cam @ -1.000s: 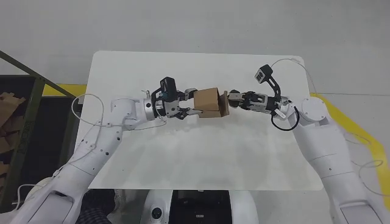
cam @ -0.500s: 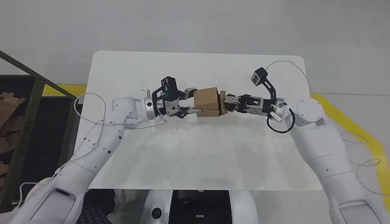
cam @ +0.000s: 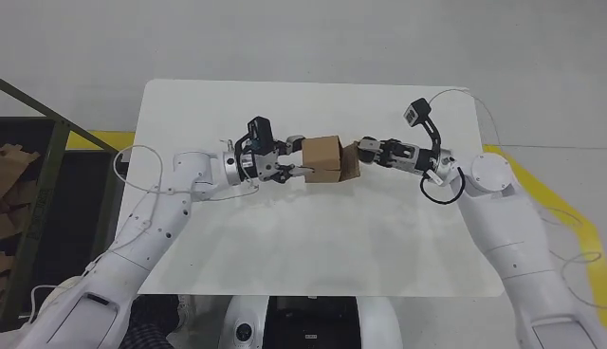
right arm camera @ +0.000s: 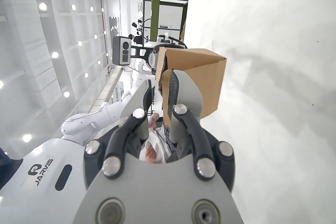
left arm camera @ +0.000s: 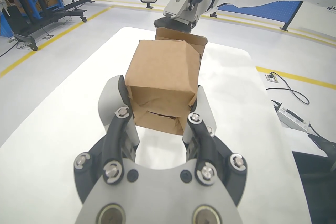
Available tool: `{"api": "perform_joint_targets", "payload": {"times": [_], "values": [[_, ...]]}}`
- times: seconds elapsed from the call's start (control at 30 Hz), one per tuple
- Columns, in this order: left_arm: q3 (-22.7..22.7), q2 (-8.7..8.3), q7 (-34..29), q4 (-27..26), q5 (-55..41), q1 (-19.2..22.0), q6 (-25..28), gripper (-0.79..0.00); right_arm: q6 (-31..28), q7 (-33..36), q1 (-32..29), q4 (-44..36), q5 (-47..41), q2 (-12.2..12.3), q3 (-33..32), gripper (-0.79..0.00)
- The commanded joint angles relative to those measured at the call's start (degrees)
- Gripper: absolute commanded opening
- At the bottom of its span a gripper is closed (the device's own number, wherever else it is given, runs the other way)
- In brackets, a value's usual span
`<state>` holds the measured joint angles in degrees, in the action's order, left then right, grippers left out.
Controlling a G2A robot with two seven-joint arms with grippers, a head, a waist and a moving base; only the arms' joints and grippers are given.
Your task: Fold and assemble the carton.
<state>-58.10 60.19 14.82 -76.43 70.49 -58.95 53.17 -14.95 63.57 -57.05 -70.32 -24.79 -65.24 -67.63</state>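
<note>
**Carton gripped at one end**

The carton (cam: 322, 157) sat mid-frame in the top view, over the worktop (cam: 285, 245). The left claw (left arm camera: 160, 93) clamped its creased near end from both sides. The right claw (right arm camera: 160, 93) was part open by the far flap (left arm camera: 181, 37). An off-line push from the right would likely buckle or tear that flap. Too hard a left squeeze could crush the walls.
</note>
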Motion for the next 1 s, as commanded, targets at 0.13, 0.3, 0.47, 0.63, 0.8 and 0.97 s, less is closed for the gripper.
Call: {"api": "perform_joint_targets", "payload": {"times": [0.13, 0.3, 0.47, 0.63, 0.8, 0.97], "values": [[-0.5, 0.05, -0.8, -0.3, -1.6, -0.1, 0.5, -0.536, -0.4, -2.0, -0.4, 1.6, -0.1, 0.1, -0.5, -0.671], [-1.0, 0.09, -1.2, -0.5, -2.7, -0.3, 0.6, -0.536, -0.5, -1.3, -0.6, 2.1, -1.2, -0.1, 0.0, -0.677], [-1.3, 0.18, -1.6, -0.7, -3.7, -0.3, 0.6, -0.536, -1.0, 1.2, -0.9, 3.1, -6.0, -0.3, -0.1, -0.674], [-1.6, 0.26, -1.8, -0.8, -4.4, -0.4, 0.6, -0.542, -0.2, 3.0, -1.0, 3.7, -6.3, -0.3, 0.4, -0.73], [-1.8, 0.34, -2.3, -1.0, -4.5, -0.5, 0.4, -0.545, -0.1, 3.9, -1.0, 3.2, -6.1, -0.4, 1.1, -0.677], [-1.9, 0.44, -2.4, -1.1, -4.3, -0.5, 0.4, -0.551, 0.1, 3.5, -0.9, 2.4, -4.4, -0.3, 1.3, -0.634]]}}
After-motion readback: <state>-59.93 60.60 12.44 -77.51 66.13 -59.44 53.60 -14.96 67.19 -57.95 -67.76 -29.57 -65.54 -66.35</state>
